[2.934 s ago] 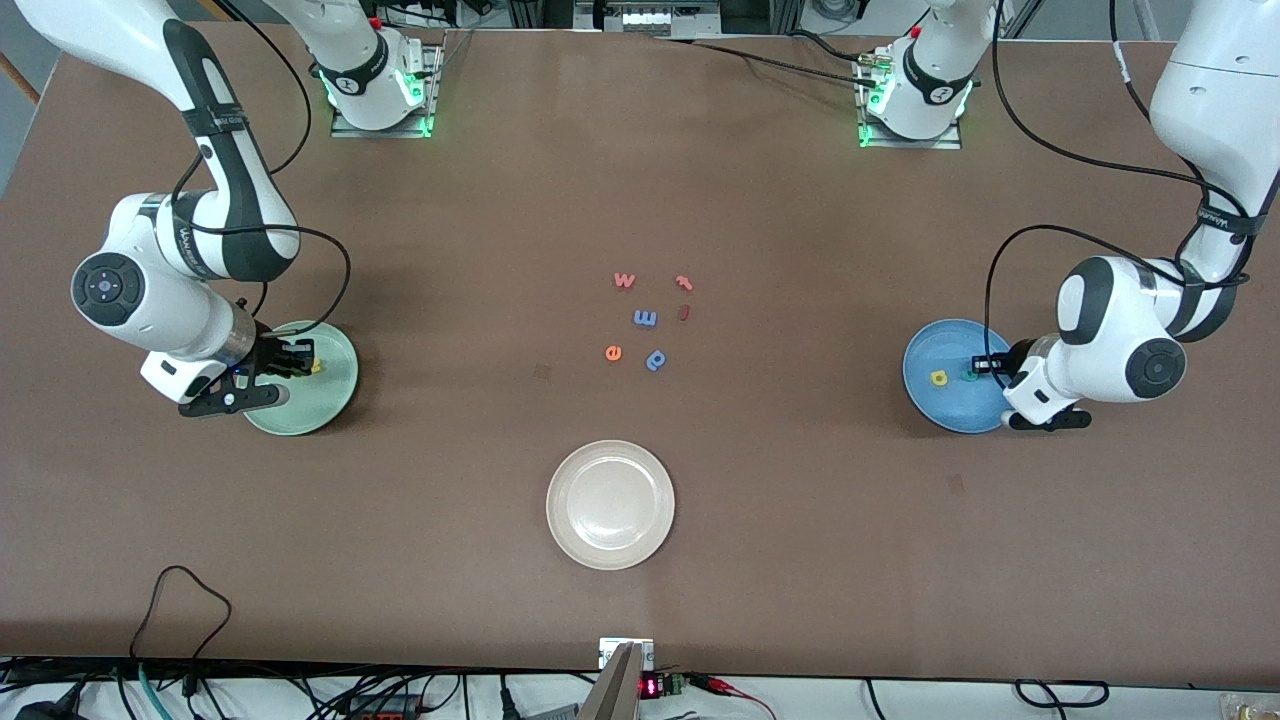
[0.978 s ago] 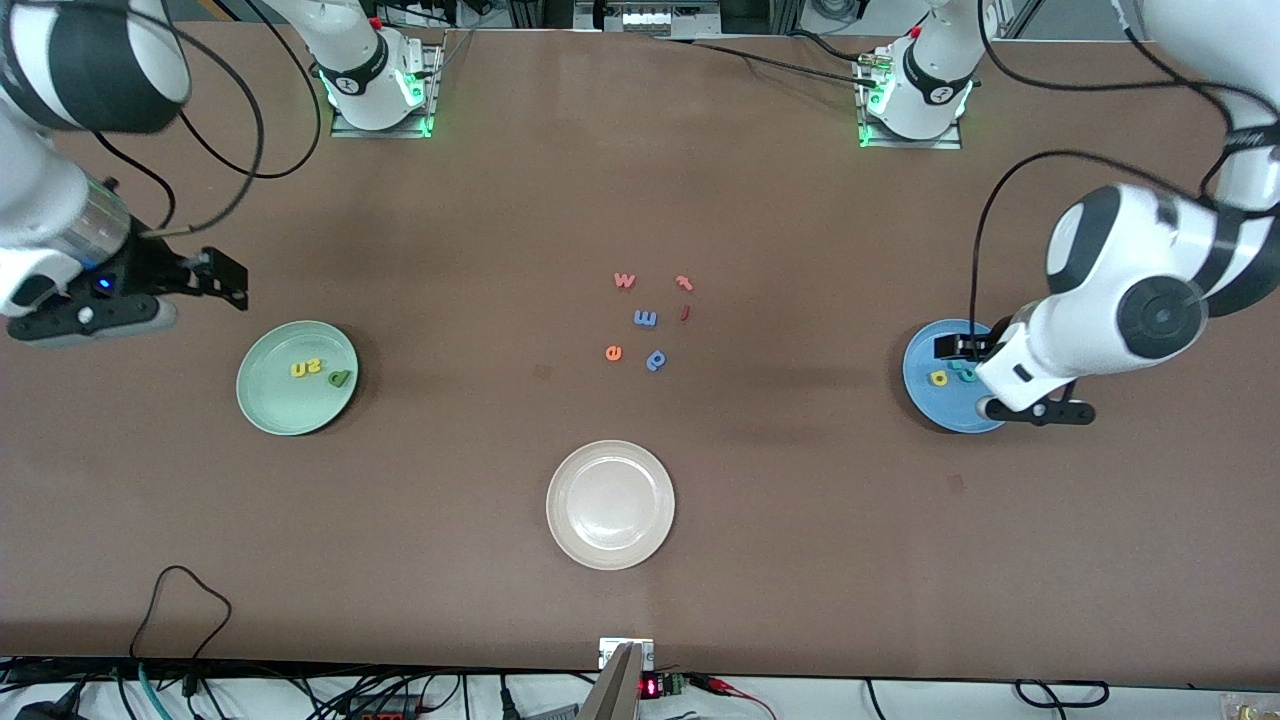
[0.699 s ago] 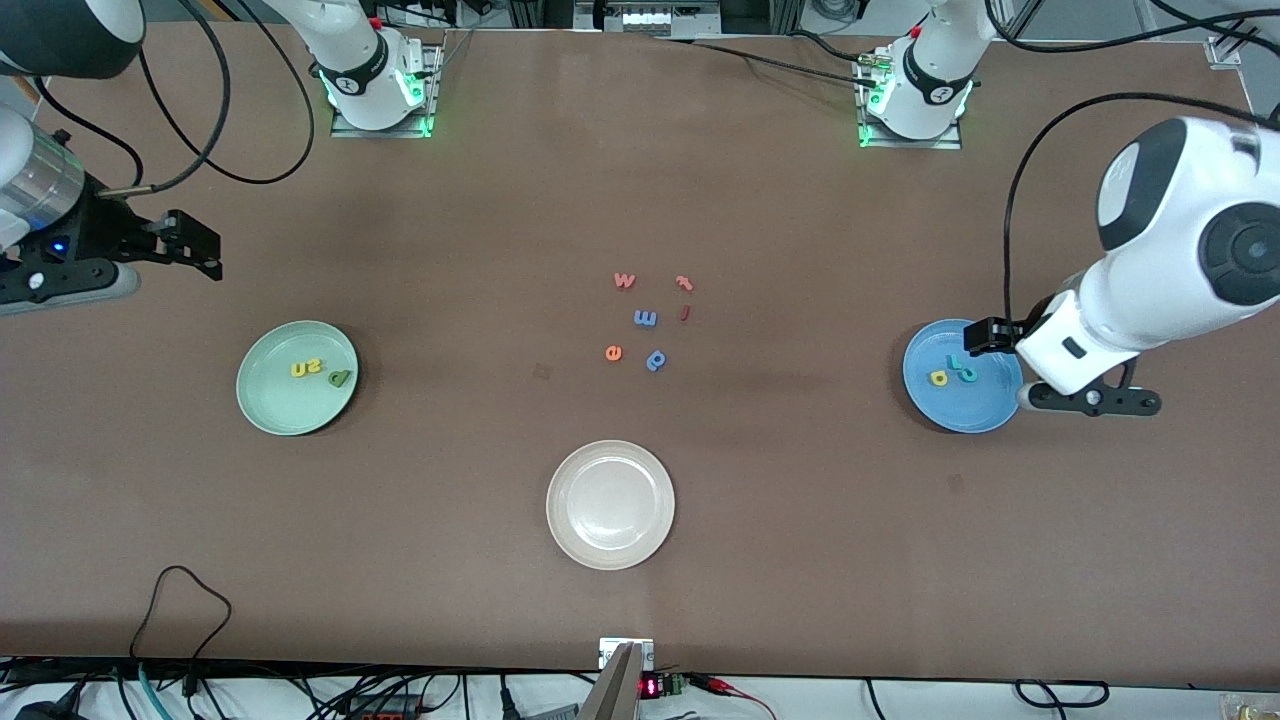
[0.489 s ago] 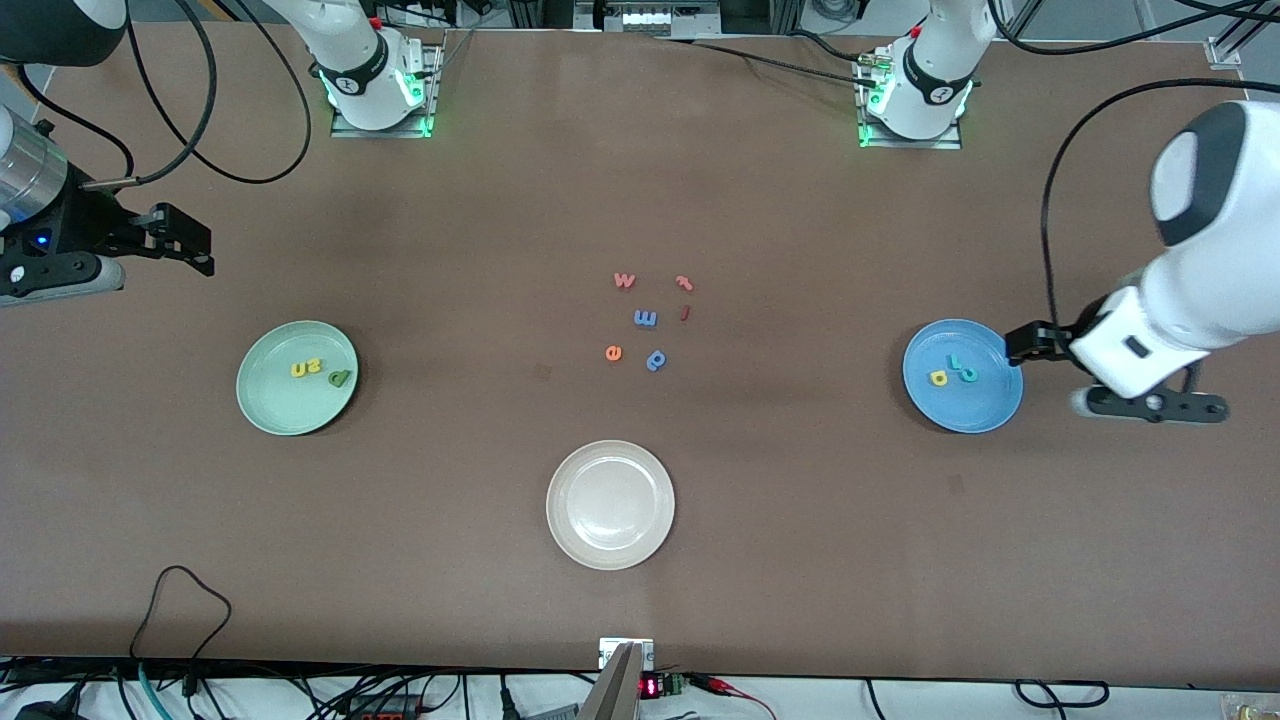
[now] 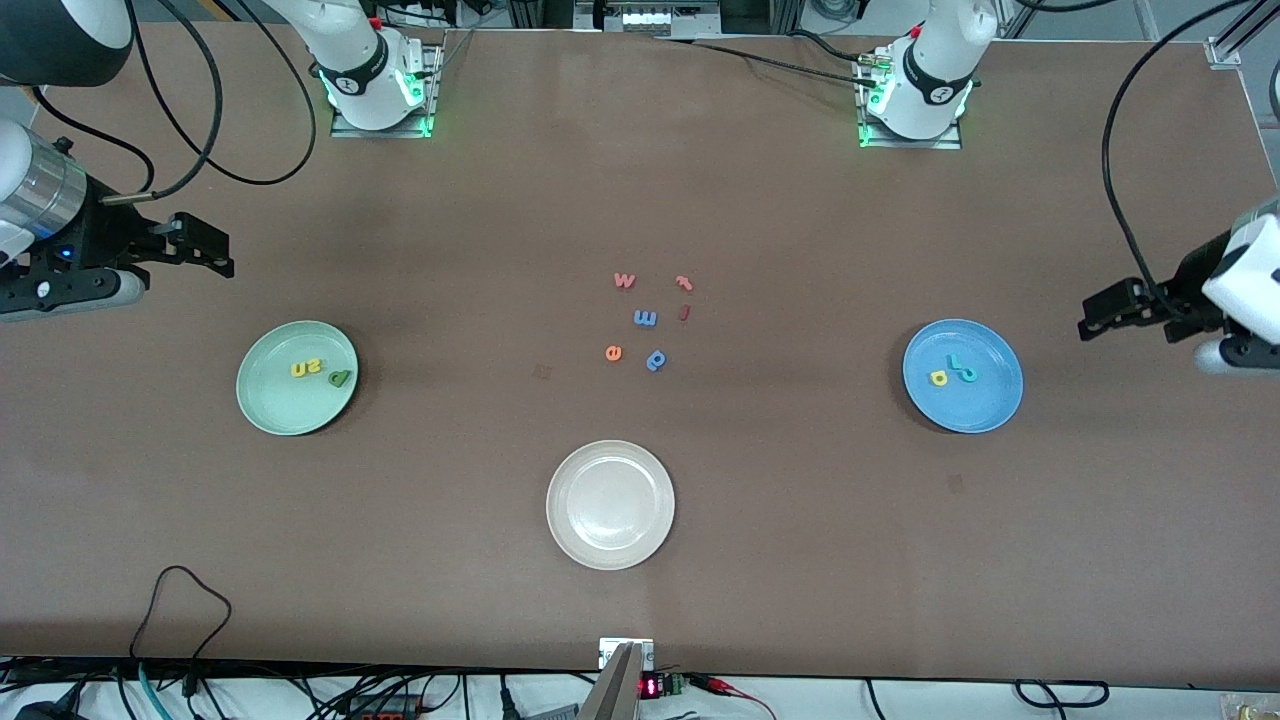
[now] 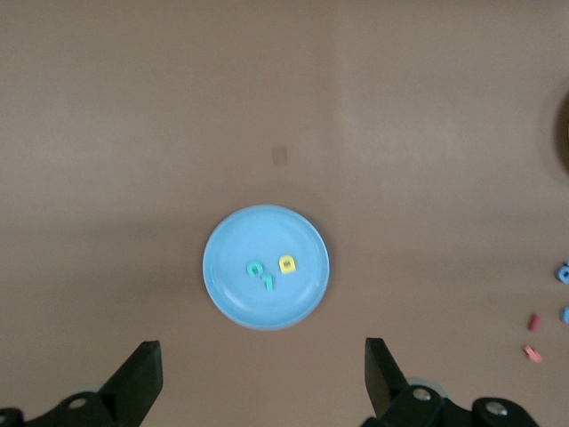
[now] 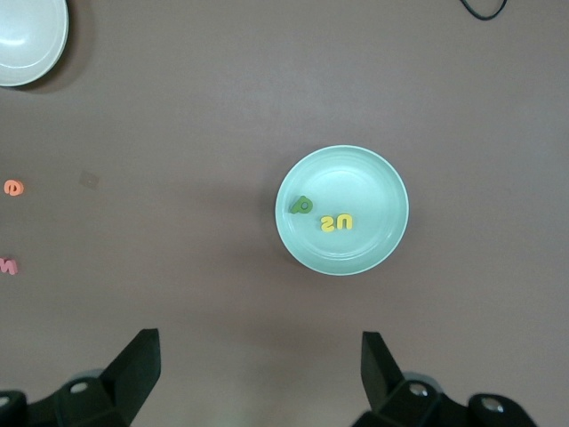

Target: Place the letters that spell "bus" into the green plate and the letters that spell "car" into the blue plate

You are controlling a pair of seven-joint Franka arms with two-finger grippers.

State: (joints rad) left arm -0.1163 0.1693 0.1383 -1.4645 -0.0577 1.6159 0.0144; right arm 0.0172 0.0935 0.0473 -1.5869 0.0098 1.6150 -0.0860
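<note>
1. Seemingly both words are sorted: yellow "s" (image 5: 313, 366), yellow "u" (image 5: 299, 370) and olive "b" (image 5: 341, 378) lie in the green plate (image 5: 268, 410); teal "c" (image 5: 968, 375), teal "r" (image 5: 955, 362) and yellow "a" (image 5: 938, 378) in the blue plate (image 5: 985, 410).
2. Left hand (image 5: 1105, 316) and right hand (image 5: 205, 252) hang released and empty over bare tabletop (image 5: 800, 540), so nothing looks left except parking.
3. Letters look soft, matte foam; plates smooth and round.

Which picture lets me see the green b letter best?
The right wrist view: the olive-green b lies big and clear by the green plate's rim. The front view shows it smaller. The left wrist view doesn't show it.
</note>
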